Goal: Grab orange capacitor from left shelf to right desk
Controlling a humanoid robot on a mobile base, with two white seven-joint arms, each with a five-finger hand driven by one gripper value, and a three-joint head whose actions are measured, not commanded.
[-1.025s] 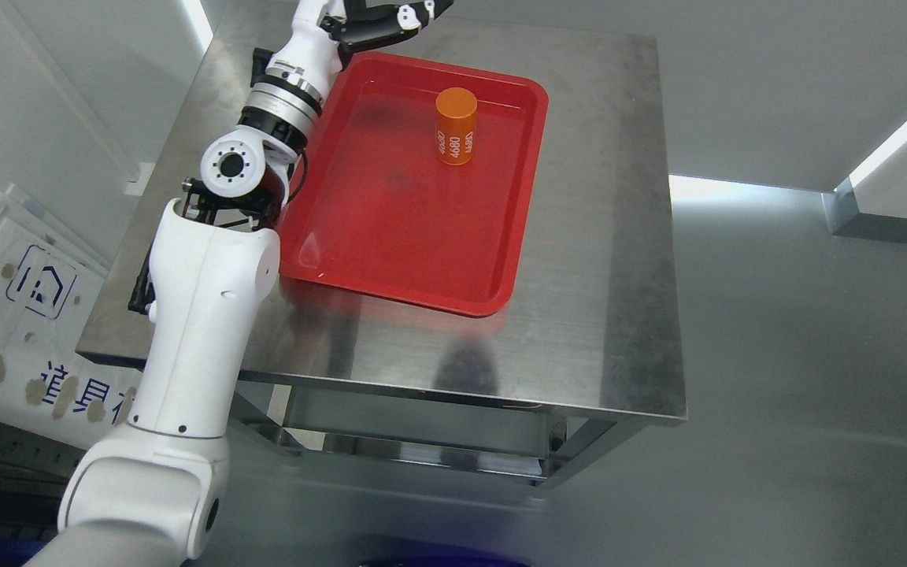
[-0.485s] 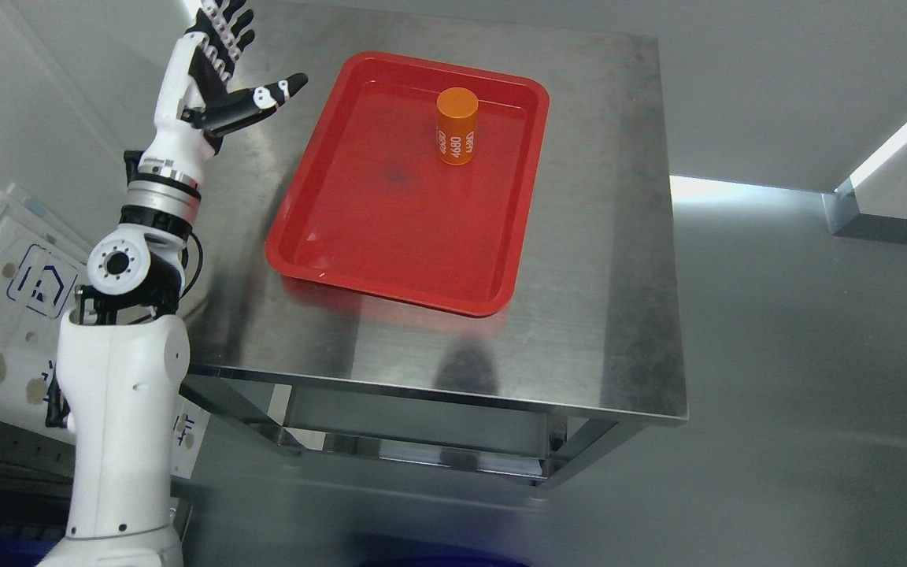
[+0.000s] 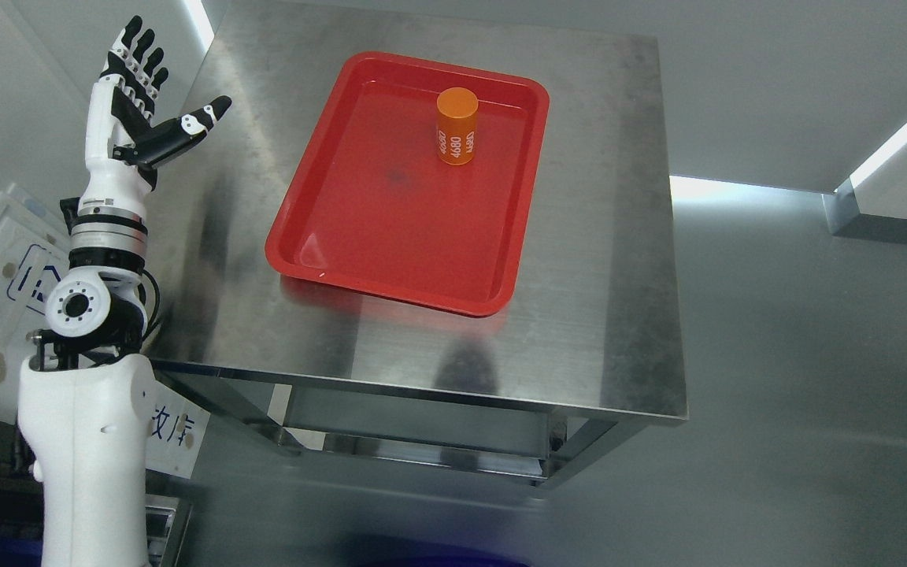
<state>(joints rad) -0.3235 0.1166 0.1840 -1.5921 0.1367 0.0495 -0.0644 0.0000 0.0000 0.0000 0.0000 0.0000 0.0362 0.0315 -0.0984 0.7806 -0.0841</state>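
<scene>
The left robot hand (image 3: 135, 106) has been drawn back off the surface (image 3: 595, 236), fingers spread and empty, so the orange capacitor (image 3: 456, 126) is judged delivered upright in the red tray (image 3: 390, 260).

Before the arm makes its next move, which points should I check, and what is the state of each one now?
1. Orange capacitor stands upright inside the red tray: ok.
2. Tray lies fully on the steel table, no edge overhanging: ok.
3. Left robot hand is open, fingers spread, holding nothing: ok.
4. Left robot hand is clear of the tray, raised at the table's left edge: ok.
5. Right arm position: cannot tell, out of view.
6. Capacitor released and free of any contact: ok.
</scene>
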